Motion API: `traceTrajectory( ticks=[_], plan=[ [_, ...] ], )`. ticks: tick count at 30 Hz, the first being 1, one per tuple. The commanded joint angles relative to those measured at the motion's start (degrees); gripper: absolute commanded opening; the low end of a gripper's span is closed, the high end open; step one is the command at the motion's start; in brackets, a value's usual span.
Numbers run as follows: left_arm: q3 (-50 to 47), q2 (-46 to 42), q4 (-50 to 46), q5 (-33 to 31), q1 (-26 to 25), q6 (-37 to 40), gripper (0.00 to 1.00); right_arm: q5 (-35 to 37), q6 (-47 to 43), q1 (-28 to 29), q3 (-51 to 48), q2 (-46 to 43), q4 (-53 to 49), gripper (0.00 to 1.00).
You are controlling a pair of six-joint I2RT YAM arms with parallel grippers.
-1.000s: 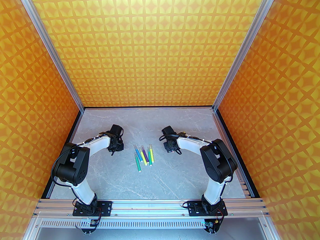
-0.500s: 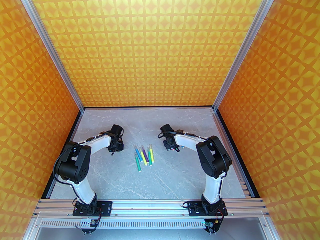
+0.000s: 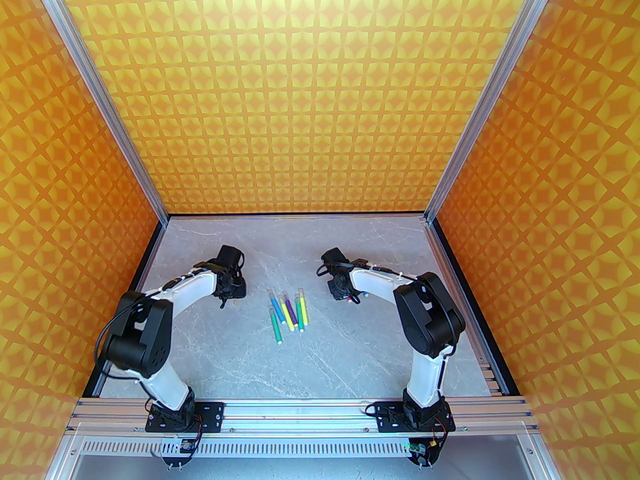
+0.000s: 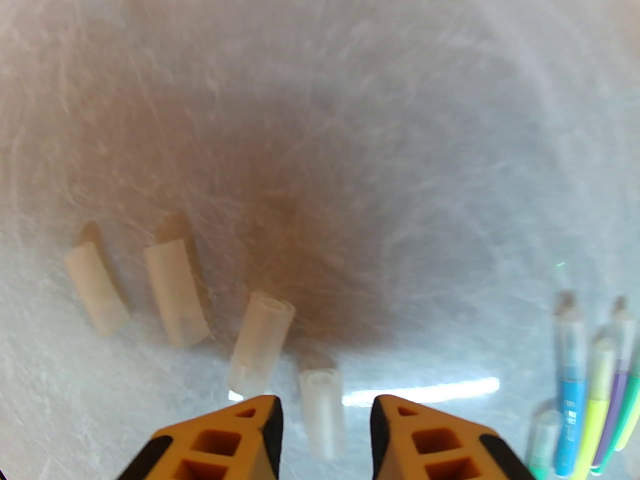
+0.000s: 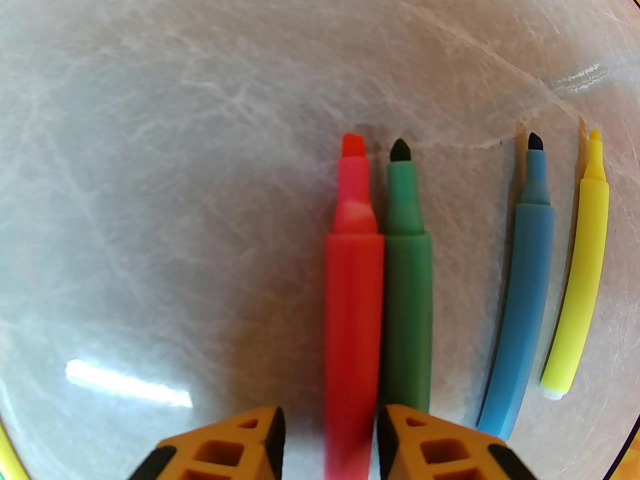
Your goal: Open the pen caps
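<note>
**Top external.** The left gripper (image 3: 230, 292) hangs low over the grey table (image 3: 320, 368), left of centre. The right gripper (image 3: 342, 293) hangs low right of centre. The finger gap cannot be told from here. Between them lie the capped pens (image 3: 288, 313), side by side, caps toward the far edge.

**Left wrist.** The fingers (image 4: 260, 418) stand narrowly apart and hold nothing. One loose cap (image 4: 322, 413) lies on the table between them, clear of both pads. Three further caps (image 4: 175, 293) lie in a ragged row to its left, and the capped pens show at the right edge.

**Right wrist.** The fingers (image 5: 270, 428) are parted by a similar narrow gap. An uncapped red pen (image 5: 352, 318) lies between them, clear of the left pad; whether it touches the right pad cannot be told. A green pen (image 5: 407, 293) lies against its side. A blue pen (image 5: 525, 308) and a yellow pen (image 5: 580, 278) lie farther right — all four tips bare.
</note>
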Motion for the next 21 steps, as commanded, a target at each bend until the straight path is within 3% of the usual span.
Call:
traceTrajectory(
  ticks=[1,11,16,21],
  plan=[
    [-0.2,-4.4,0.5,3.0,0.4,0.8,0.41,-2.8,0.0,0.7,-0.9,-5.0,-1.1,0.41],
    [-6.0,-16.5,4.5,6.9,0.3,0.6,0.57,-12.1,1.1,6.1,-2.3,-10.9,-0.5,0.48],
    [-10.4,-21.9,7.3,9.6,0.3,0.3,0.68,-16.6,2.3,8.6,-3.4,-11.0,1.6,0.49],
    [-15.4,-27.7,11.7,12.5,0.4,-2.1,0.82,-20.4,3.9,9.8,-5.8,-10.8,6.1,0.56]
  ],
)
